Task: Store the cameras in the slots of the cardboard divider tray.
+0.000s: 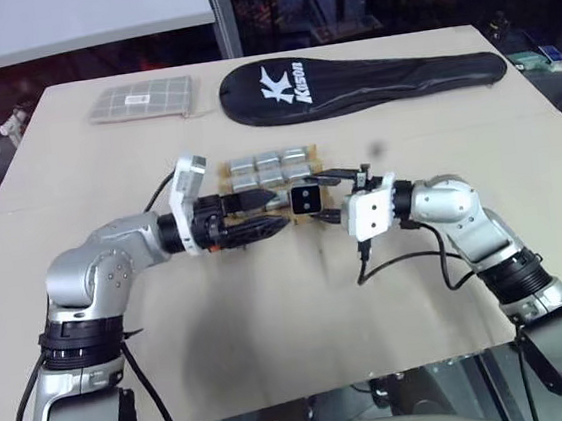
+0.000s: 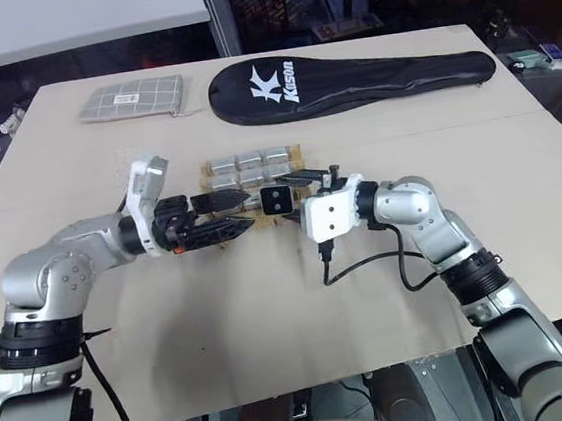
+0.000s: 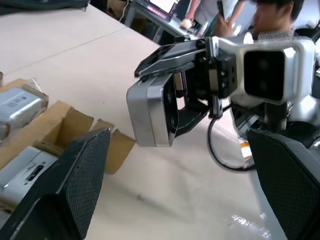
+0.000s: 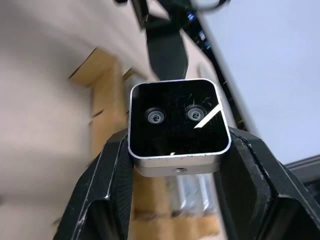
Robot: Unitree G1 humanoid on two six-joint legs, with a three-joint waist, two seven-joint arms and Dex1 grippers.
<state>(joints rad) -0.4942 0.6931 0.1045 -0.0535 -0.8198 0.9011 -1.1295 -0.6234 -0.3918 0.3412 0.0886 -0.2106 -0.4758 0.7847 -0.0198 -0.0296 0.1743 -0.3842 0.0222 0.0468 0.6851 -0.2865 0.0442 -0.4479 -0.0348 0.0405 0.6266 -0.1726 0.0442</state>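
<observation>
Both arms reach level toward each other just in front of the cardboard divider tray [image 1: 224, 168]. Right fingers [image 4: 107, 190] clamp a camera [image 1: 306, 200]; left fingers [image 3: 75, 185] gape empty. Its twin lenses face the right wrist view, while the left wrist view shows its silver side and a person behind.

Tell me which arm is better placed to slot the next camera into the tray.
Probably the right: the right gripper already clamps the black-faced camera beside the cardboard divider tray; the left gripper is open and empty.

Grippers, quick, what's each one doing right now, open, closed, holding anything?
Left gripper: open, holding nothing, near the cardboard divider tray.
Right gripper: shut on the camera with the black two-lens face.
</observation>
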